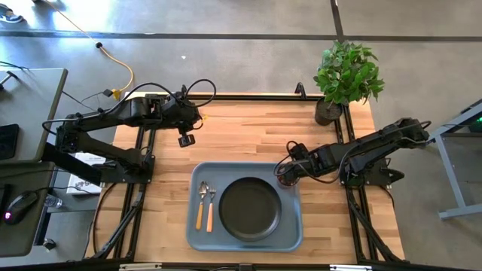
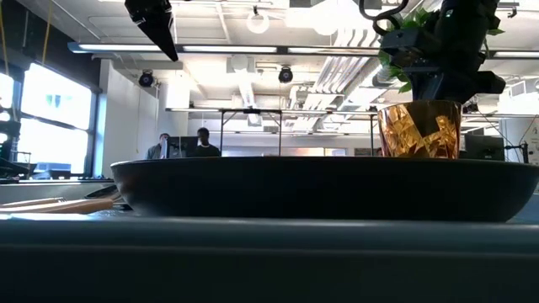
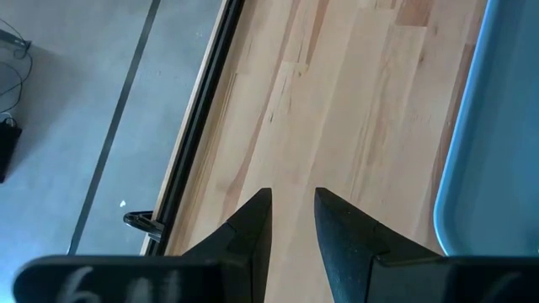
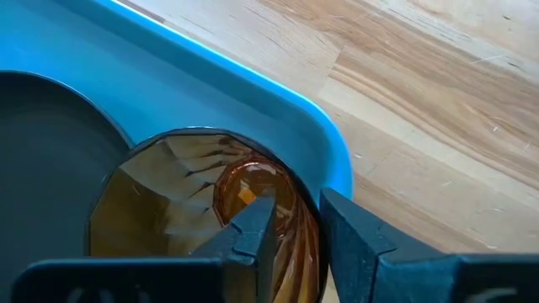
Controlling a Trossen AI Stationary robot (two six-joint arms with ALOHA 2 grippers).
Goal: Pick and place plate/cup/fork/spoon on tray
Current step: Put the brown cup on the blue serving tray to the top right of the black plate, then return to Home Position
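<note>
The right gripper point(image 4: 295, 223) has its jaws a little apart, one finger inside the amber cup point(image 4: 168, 202) and one outside its rim; a tight pinch cannot be made out. The cup stands in the tray's point(image 1: 197, 226) upper right corner, just beside the black plate point(image 1: 250, 208). The fork point(image 1: 201, 205) and spoon point(image 1: 211, 206) lie side by side on the tray's left. The left gripper point(image 3: 292, 210) hangs with jaws slightly apart over bare wooden table point(image 1: 248, 132), upper left of the tray.
</note>
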